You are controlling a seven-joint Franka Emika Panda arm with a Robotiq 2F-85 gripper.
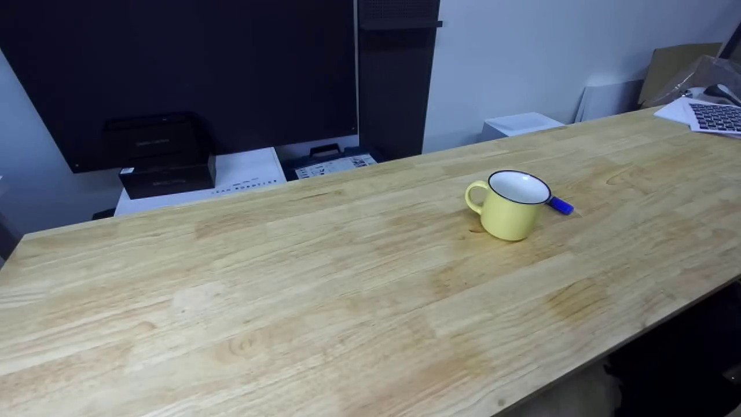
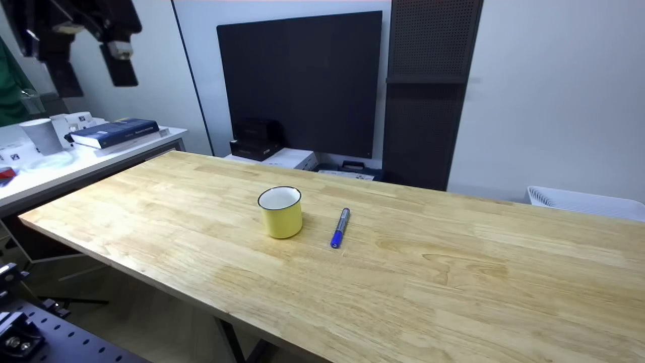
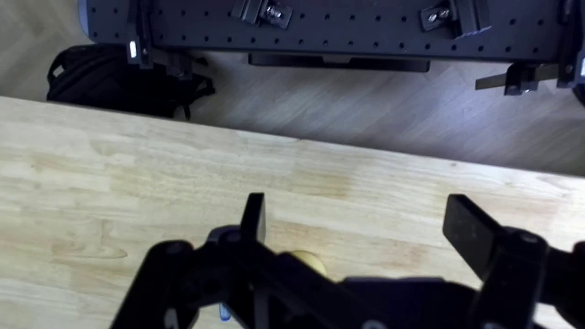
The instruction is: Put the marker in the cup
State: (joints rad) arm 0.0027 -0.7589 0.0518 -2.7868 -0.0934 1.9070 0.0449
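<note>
In an exterior view, the cup (image 2: 283, 222) stands on the tabletop (image 2: 453, 312), the marker (image 2: 341, 226) lying near it at three o'clock, the hand (image 2: 100, 88) high at its ten o'clock.

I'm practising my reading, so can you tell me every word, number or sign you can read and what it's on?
"LEAN ROBOT": on the white box; the last letters are blurred.
Black box: print too blurred to read.
Carry case: label too blurred.
Book: letters too small.
Patterned sheet: marks too small.
Marker: any print is too small.
Cup: no words on the sides showing.
</note>
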